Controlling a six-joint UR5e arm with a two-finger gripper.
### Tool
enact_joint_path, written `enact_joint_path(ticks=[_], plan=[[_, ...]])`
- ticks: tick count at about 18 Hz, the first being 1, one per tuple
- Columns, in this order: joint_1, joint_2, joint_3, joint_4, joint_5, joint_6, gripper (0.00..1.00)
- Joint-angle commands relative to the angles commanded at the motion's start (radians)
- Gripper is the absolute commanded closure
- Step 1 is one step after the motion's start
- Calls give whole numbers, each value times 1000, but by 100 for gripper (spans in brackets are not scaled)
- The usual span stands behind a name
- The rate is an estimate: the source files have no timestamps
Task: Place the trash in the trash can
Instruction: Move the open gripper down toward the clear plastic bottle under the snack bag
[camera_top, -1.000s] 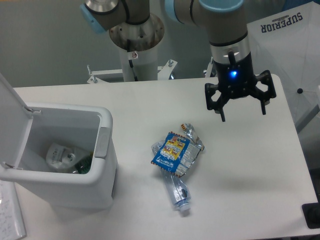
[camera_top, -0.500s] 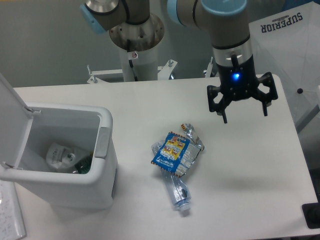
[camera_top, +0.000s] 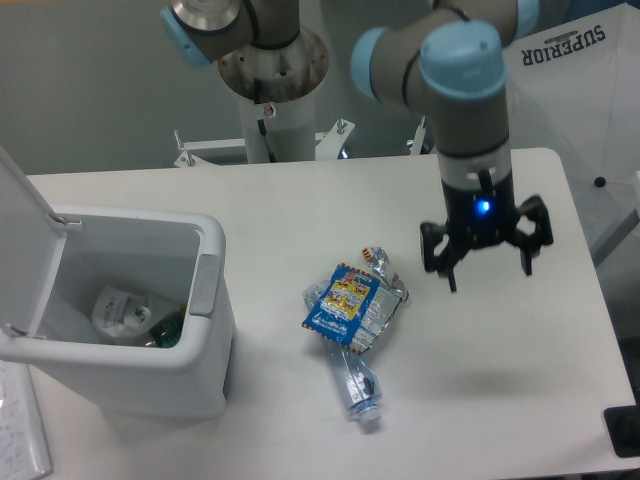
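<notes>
**Claw spread above the bench, trash still lying at centre**

The claw (camera_top: 487, 268) hangs in the right half of the frame, its two fingers spread wide and holding nothing, a blue light glowing on its body. It points down at the white bench (camera_top: 500, 380) and sits to the right of the trash, apart from it.

The wrapper (camera_top: 345, 304), blue with yellow print and silver edges, lies crinkled near the middle of the frame. It rests on top of the bottle (camera_top: 358, 385), whose crushed clear body sticks out below it toward the lower centre, cap end lowest.

The bin (camera_top: 130, 315) stands at the lower left, well apart from the trash. Its lid (camera_top: 22, 235) is swung open at the far left edge, and a grey latch tab (camera_top: 203, 285) shows on its right wall. Some items already lie inside, too unclear to name.
</notes>
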Motion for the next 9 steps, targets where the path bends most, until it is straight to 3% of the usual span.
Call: enact_joint_path(ticks=[3, 5, 9], plan=[[-3, -72, 15, 2, -54, -9, 0], [-9, -118, 61, 2, -104, -57, 0], [-15, -167, 97, 2, -148, -124, 0]])
